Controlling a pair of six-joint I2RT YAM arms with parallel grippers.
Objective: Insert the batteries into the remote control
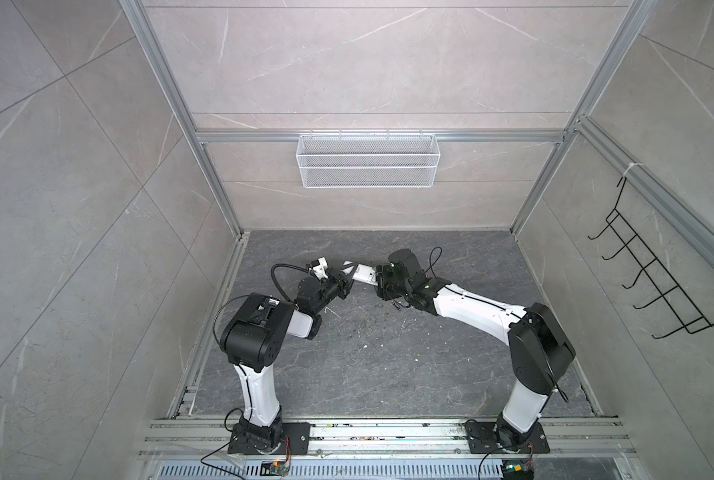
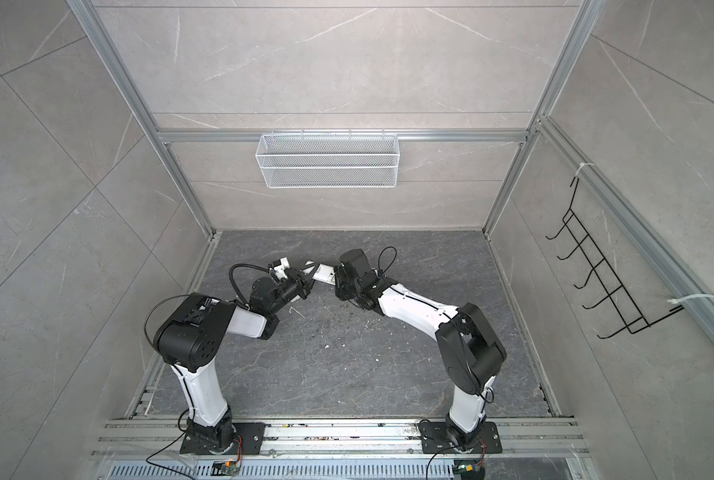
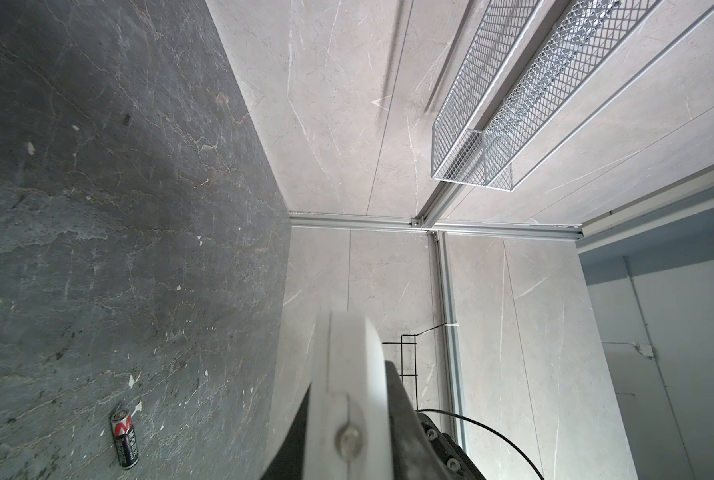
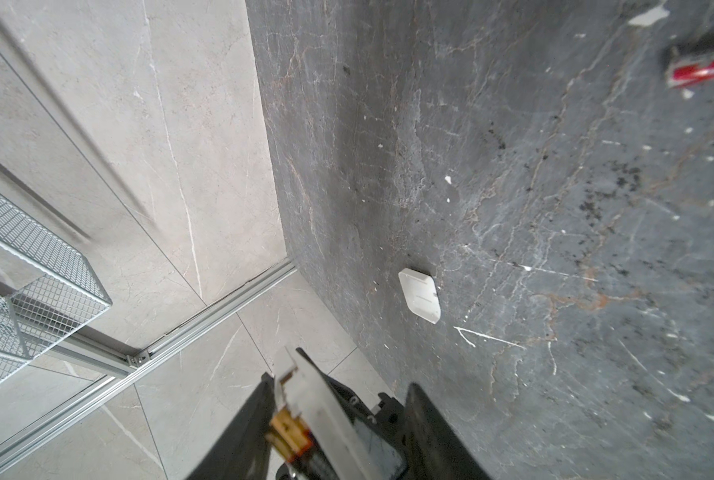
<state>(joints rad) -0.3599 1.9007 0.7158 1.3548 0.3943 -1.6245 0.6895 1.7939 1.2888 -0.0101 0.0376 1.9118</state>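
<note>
In both top views the white remote control [image 1: 363, 273] [image 2: 324, 272] hangs above the dark floor between my two grippers. My left gripper [image 1: 347, 277] [image 3: 347, 399] is shut on it; its wrist view shows the remote control [image 3: 347, 345] edge-on between the jaws. My right gripper [image 1: 378, 279] [image 4: 342, 382] straddles the other end of the remote control [image 4: 322, 399], jaws partly open. A gold, red and black battery [image 4: 289, 428] sits between one finger [image 4: 243, 428] and the remote; a gap shows on the other side. A second battery [image 3: 125, 438] [image 4: 700, 70] [image 1: 397, 306] lies on the floor.
A small white flat cover piece [image 4: 419, 295] lies on the floor near the back wall. A white mesh basket [image 1: 367, 160] hangs on the back wall and a black wire hook rack [image 1: 658, 282] on the right wall. White specks dot the floor.
</note>
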